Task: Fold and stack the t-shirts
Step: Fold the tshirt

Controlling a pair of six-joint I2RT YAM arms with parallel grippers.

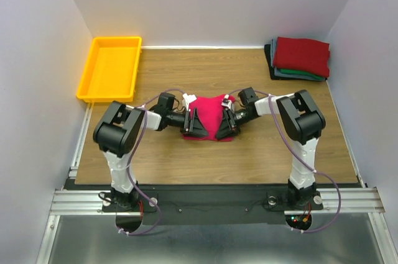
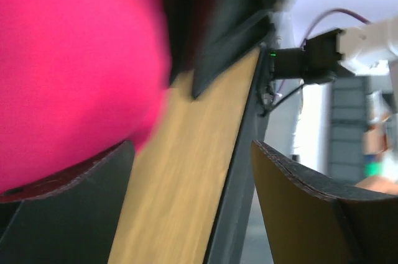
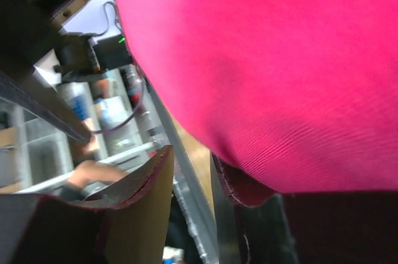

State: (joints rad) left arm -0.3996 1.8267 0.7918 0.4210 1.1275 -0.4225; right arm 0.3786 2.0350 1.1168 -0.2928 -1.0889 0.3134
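crimson t-shirt, bunched at the centre of the table, long axis left to right. your left gripper flanks 1 end, jaws wide, nothing between them; your right gripper flanks the other, jaws narrower, gap likewise empty. the folded stack lies nearer the right arm.

Yellow plastic tray at the far left corner of the wooden desk, its long side running near to far. White walls enclose the desk on the left, far and right. Aluminium rails run along the near edge; a side rail borders the left edge. Left wrist view: blurred shelving beyond the desk.
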